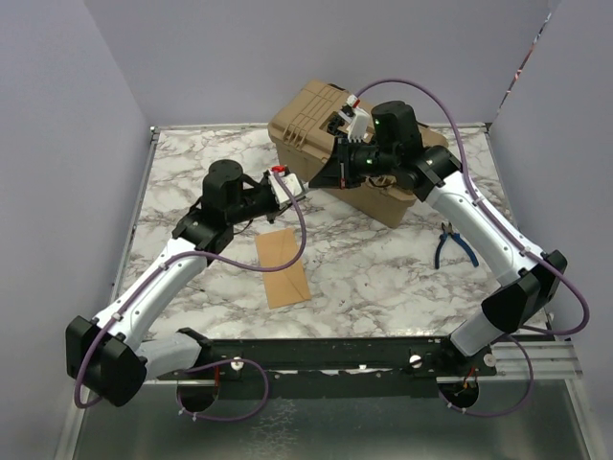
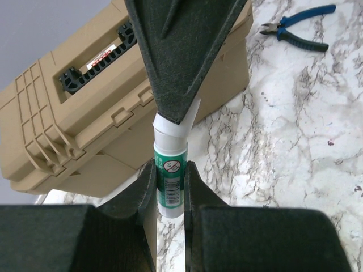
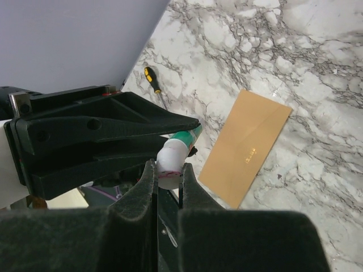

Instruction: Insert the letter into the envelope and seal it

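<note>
L gripper pinches the glue stick narrowly while R gripper clamps its cap, prob. to uncap for sealing; envelope lies flat on table, letter unseen.

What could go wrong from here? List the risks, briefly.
1. The left end effector and right end effector pinch one glue stick in mid-air; the right grips only its white end, so pulling could slip and drop it.
2. The envelope lies loose on the smooth marble table, nothing pinning it; gluing may slide it.
</note>
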